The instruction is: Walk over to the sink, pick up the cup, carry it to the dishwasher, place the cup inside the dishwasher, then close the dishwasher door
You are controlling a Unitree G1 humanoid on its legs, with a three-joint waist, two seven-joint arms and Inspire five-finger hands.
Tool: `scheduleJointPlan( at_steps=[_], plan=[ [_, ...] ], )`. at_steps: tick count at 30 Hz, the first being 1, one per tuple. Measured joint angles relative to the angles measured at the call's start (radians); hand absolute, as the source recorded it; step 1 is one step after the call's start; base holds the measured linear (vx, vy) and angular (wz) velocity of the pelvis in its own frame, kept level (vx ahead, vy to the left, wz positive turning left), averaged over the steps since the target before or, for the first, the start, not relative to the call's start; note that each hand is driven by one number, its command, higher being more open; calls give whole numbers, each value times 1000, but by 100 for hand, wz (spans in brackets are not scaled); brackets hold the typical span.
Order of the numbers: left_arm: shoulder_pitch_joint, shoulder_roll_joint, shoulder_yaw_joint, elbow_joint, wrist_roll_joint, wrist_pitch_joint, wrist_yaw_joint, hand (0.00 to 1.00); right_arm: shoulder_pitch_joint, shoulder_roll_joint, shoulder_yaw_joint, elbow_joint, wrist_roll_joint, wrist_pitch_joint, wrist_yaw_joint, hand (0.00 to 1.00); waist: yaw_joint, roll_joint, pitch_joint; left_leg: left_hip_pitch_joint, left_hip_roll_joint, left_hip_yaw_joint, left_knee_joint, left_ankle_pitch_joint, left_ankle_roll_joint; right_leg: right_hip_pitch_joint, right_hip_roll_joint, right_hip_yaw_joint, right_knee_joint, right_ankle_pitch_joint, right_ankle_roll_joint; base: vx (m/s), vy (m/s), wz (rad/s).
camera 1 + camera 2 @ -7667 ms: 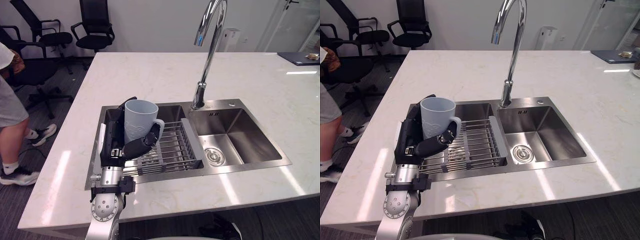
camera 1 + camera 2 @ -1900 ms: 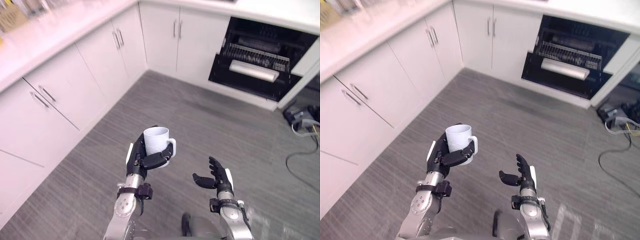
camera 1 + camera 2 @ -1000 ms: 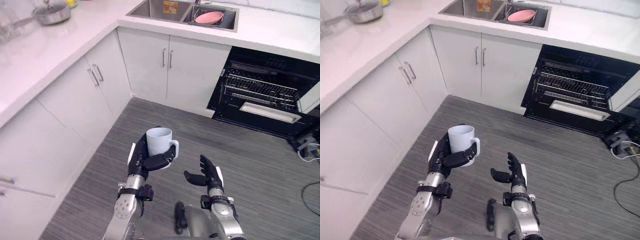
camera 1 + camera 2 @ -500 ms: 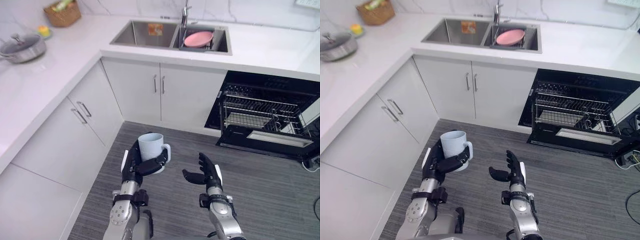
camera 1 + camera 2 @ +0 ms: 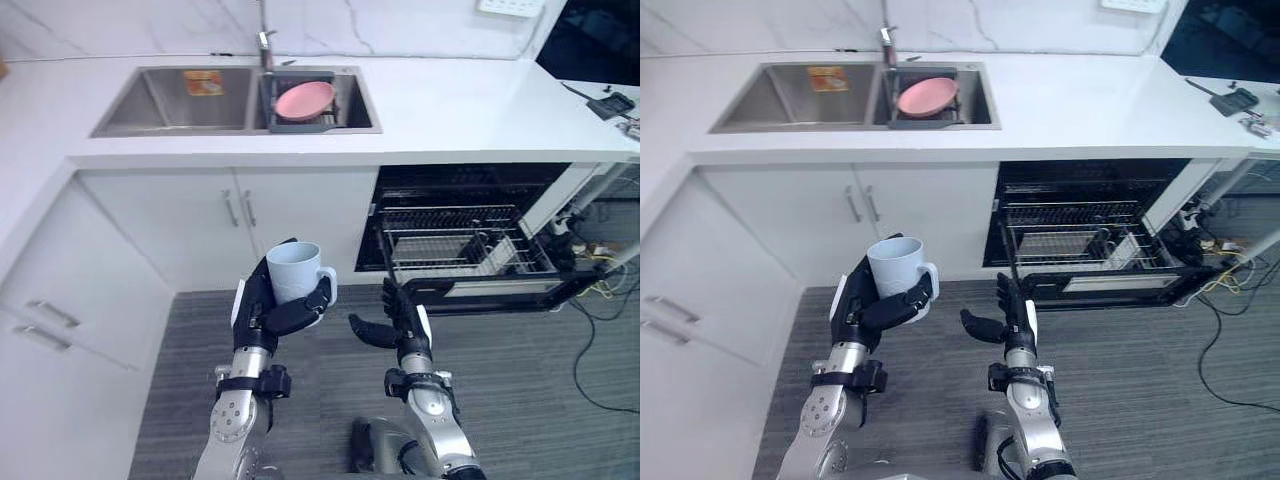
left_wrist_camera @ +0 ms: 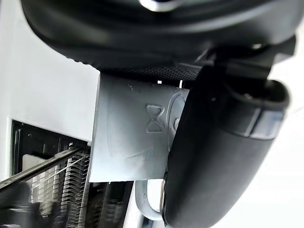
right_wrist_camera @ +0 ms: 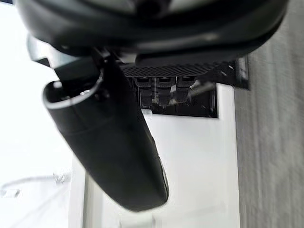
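Pale blue-grey mug (image 5: pixel 293 271) upright, clamped in left hand (image 5: pixel 262 312), above the grey floor (image 5: pixel 540 400). Right hand (image 5: pixel 398 322) just beside, fingers apart, empty. Dishwasher (image 5: pixel 462 242) open beneath the worktop (image 5: pixel 450 105), well apart from the mug.

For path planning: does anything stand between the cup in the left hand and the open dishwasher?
The right hand partly does. The left hand holds the cup; the dishwasher stands open. The right hand hangs open beside the cup.
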Motion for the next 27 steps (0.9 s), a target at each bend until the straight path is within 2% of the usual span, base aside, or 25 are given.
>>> scheduleJointPlan(
  at_steps=[1, 3, 4, 5, 6, 7, 8, 9, 10, 11, 12, 13, 14, 15, 17, 19, 21, 22, 23, 24, 26, 27],
  plan=[
    [1, -12, -5, 11, 0, 6, 0, 30, 11, -14, -2, -15, 0, 0, -6, 90, -1, 14, 0, -3, 22, -15, 27, 7, -3, 10, 23, -2, -5, -17, -12, 431, -197, -12],
    [0, -25, -9, 18, 8, 14, -3, 30, 63, -13, -12, -71, 0, 1, -15, 90, -6, 21, 12, -43, 68, -47, 193, 33, -22, 73, 51, -18, -21, -50, -21, 407, -210, 4],
    [8, -31, -8, 19, 16, 14, -4, 30, 105, -13, -8, -125, 1, 2, -18, 90, -3, 27, 31, -96, 116, -71, 411, 91, -27, 153, 73, -19, -52, -68, -34, 253, -116, -4],
    [15, -30, -14, 16, 17, 13, -5, 30, 142, -12, -4, -186, 1, 1, -20, 90, 11, 30, 30, -168, 144, -80, 584, 84, -34, 201, 82, -14, -69, -91, -37, 228, -89, -9],
    [18, -31, -15, 9, 17, 13, -6, 30, 156, -11, -3, -219, 1, 1, -23, 90, 13, 30, 29, -215, 149, -80, 634, 72, -32, 219, 82, -14, -75, -110, -50, 175, -56, -13],
    [37, -38, -16, -21, 17, 13, -10, 30, 160, -13, 0, -264, 1, -6, -26, 90, 15, 25, 25, -290, 148, -74, 648, 40, -11, 236, 82, -8, -85, -124, -46, 150, -30, -10],
    [47, -41, -16, -41, 17, 12, -10, 30, 153, -13, 0, -282, 1, -19, -29, 90, 20, 28, 20, -337, 136, -71, 605, 13, -6, 243, 83, 2, -95, -125, -48, 264, 35, -43],
    [52, -41, -16, -49, 17, 8, -10, 30, 135, -13, -1, -281, 1, -33, -32, 90, 43, 31, 10, -376, 97, -86, 459, -10, 1, 255, 83, 39, -112, -128, -46, 197, 55, -48],
    [52, -41, -16, -49, 17, 8, -10, 30, 132, -14, 0, -280, 1, -34, -32, 90, 47, 32, 9, -382, 89, -94, 430, -10, 1, 260, 83, 46, -115, -129, -44, 284, 113, -61],
    [52, -38, -13, -48, 17, 8, -9, 30, 115, -13, 1, -263, 1, -35, -31, 90, 59, 30, 9, -393, 50, -142, 309, -5, -4, 273, 77, 70, -124, -134, -32, 316, 184, -57],
    [52, -31, -13, -39, 17, 8, -9, 30, 93, -15, -1, -227, 1, -35, -31, 90, 66, 31, 7, -399, 5, -207, 162, 32, -10, 285, 66, 98, -124, -137, 1, 385, 229, -61],
    [52, -29, -14, -34, 17, 8, -9, 30, 85, -15, -3, -208, 1, -35, -31, 90, 66, 37, 4, -393, -11, -224, 125, 96, -18, 290, 61, 114, -120, -147, 15, 404, 272, -65],
    [57, -25, -14, -29, 17, 8, -8, 30, 79, -15, -9, -180, 2, -35, -30, 90, 73, 34, -2, -365, -27, -222, 80, 193, -18, 293, 55, 141, -111, -157, 31, 218, 147, -39],
    [53, -16, -14, -22, 17, 8, -8, 30, 72, -10, -9, -154, 3, -32, -30, 90, 70, 17, -5, -357, -41, -206, 75, 192, -13, 299, 36, 149, -114, -166, 46, 365, 235, -25],
    [38, -4, -15, -11, 18, 10, -5, 30, 74, 6, -22, -132, 8, -24, -29, 90, 56, -13, -18, -351, -83, -199, 58, 178, 19, 310, -7, 151, -150, -163, 67, 327, 213, 2],
    [37, 0, -17, -11, 22, 10, -5, 30, 73, 16, -34, -132, 8, -24, -27, 90, 60, -23, -14, -303, -104, -174, 26, 161, 36, 324, -32, 161, -134, -162, 87, 253, 180, -23],
    [38, 6, -17, -11, 26, 10, -4, 30, 73, 22, -36, -132, 7, -24, -20, 90, 68, -27, -10, -234, -112, -136, -7, 141, 46, 279, -48, 185, 25, -170, 130, 219, 165, -50],
    [38, 21, -17, -11, 26, 10, -4, 30, 71, 33, -33, -132, 7, -24, -14, 90, 69, -31, -9, -195, -111, -109, -18, 126, 53, 213, -59, 180, 182, -150, 177, 143, 106, -58],
    [38, 34, -17, -12, 28, 10, -4, 30, 70, 42, -28, -132, 6, -24, -11, 90, 66, -34, -9, -162, -110, -90, -30, 112, 60, 157, -81, 154, 308, -136, 200, 135, 90, -54],
    [39, 37, -17, -12, 31, 10, -3, 30, 70, 46, -26, -132, 4, -24, -10, 90, 61, -36, -10, -148, -109, -82, -35, 106, 61, 134, -93, 133, 349, -145, 185, 134, 54, -39],
    [40, 36, -17, -20, 36, 10, -1, 30, 70, 51, -12, -132, 0, -24, -10, 90, 46, -37, -10, -116, -89, -63, -30, 71, 53, 71, -121, 48, 384, -179, 129, 144, 1, -31],
    [40, 36, -17, -22, 36, 10, -1, 30, 70, 51, -5, -132, 0, -24, -9, 90, 42, -38, -11, -112, -81, -61, -22, 58, 55, 60, -118, 33, 372, -184, 121, 186, -99, -22]
  ],
)
